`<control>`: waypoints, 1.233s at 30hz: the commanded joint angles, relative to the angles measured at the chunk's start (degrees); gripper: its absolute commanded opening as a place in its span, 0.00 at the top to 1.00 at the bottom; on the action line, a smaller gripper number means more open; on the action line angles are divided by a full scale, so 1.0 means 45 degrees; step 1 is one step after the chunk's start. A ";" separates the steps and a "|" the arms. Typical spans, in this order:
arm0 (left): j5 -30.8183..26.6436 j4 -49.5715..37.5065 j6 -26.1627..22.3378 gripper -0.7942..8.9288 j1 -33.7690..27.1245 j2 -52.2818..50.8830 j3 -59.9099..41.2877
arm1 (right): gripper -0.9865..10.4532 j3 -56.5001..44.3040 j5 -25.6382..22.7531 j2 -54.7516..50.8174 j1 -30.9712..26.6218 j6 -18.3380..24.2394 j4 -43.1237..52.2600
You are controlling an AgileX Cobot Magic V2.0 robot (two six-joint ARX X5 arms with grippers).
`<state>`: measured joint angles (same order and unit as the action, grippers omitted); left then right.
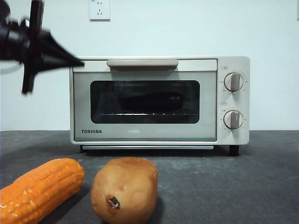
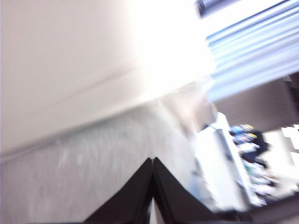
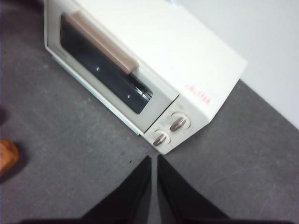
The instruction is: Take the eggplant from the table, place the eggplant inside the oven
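The cream TOSHIBA oven [image 1: 159,100] stands at the back of the dark grey table [image 1: 233,186] with its door closed. Through the glass, a long dark shape, the eggplant [image 1: 149,99], lies on the wire rack. My left gripper [image 1: 79,62] hangs at the upper left, its shut tip pointing at the oven's top left corner; the left wrist view shows blurred wall, window blinds and part of the room beyond the gripper [image 2: 153,161]. My right gripper [image 3: 154,158] hovers shut above the table in front of the oven [image 3: 154,60], near its knobs [image 3: 170,130]. Neither holds anything.
An orange corn cob [image 1: 39,189] and a brown potato [image 1: 124,189] lie close to the front edge. The right wrist view shows a brown-orange lump [image 3: 7,156] at its edge. A wall socket [image 1: 99,9] sits above the oven.
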<state>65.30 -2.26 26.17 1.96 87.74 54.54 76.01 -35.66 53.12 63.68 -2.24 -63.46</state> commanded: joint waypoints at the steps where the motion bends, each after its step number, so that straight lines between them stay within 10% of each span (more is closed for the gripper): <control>1: -0.1365 0.0039 -0.0005 0.91 0.0053 -0.1098 0.0296 | 0.91 -0.0835 0.0019 0.0151 0.0126 -0.0233 0.0544; 12: -0.9296 0.5255 -0.4148 0.91 0.2147 -0.6645 0.0257 | 0.91 -0.4954 0.2769 -0.0277 -0.1914 -0.0262 0.4376; 20: -1.1958 0.5969 -0.4226 0.91 0.3755 -0.9481 -0.1302 | 0.91 -0.8160 0.5605 -0.1234 -0.4284 -0.1671 0.9632; 37: -1.4236 0.6169 -0.2754 0.91 0.4129 -1.3508 -0.4750 | 0.91 -1.1987 0.2880 -0.3026 -0.5042 -0.2098 1.4246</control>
<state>1.41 26.35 12.91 20.29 26.61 32.60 21.82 -21.98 39.33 40.53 -11.40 -0.19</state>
